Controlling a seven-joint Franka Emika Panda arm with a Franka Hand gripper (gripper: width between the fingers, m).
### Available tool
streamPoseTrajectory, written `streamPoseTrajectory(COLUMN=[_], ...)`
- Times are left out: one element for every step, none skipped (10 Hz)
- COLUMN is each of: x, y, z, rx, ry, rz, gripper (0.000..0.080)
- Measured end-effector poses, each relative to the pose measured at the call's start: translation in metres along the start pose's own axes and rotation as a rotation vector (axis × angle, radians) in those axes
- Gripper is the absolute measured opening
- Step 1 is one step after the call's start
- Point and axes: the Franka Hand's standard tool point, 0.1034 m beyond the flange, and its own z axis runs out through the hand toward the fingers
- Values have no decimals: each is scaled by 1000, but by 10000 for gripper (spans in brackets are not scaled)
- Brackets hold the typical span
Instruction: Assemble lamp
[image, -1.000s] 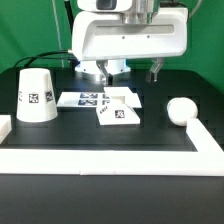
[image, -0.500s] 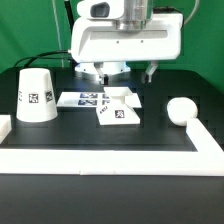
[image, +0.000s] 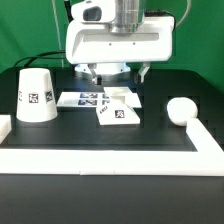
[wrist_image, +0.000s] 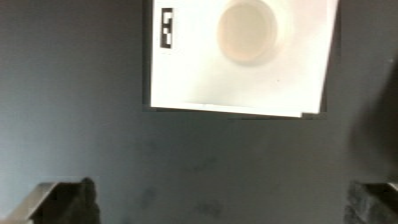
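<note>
The white blocky lamp base (image: 118, 108) sits mid-table with a tag on its front. In the wrist view the base (wrist_image: 240, 70) shows its round socket and one tag. The white cone shade (image: 37, 97) stands at the exterior view's left. The round white bulb (image: 181, 110) lies at the exterior view's right. My gripper (image: 115, 74) hangs under the white robot body, just behind and above the base. In the wrist view the gripper (wrist_image: 219, 205) is open and empty, its dark fingertips (wrist_image: 63, 202) wide apart over bare black table beside the base.
The marker board (image: 82, 99) lies flat between the shade and the base. A raised white rail (image: 100, 161) borders the table's front and both sides. A green wall stands behind.
The arm has moved toward the exterior view's left, so the gripper now hangs behind the base. The lamp parts have not moved.
</note>
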Motion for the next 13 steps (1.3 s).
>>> streamPoseTrajectory(x=[0,-1,-7,-16,-22,-28,-34,-38,-38,-39,-40,-42,-44], y=[0,0,-3,-5,-6,-7,-8,-9,-10,-11,-11,-12,-11], z=[0,1,4,10,14,19,22,25,27,29,32,36,39], rx=[0,0,-1,3,9,10,11,12,12,13,14,16,17], ry=[0,2,8,2,1,-2,-7,-11,-15,-17,-23,-31,-37], rz=[0,4,17,22,33,33,33,32,30,29,29,29,29], gripper=[699,699,699,699,699,699,699,699,699,699,699,699,699])
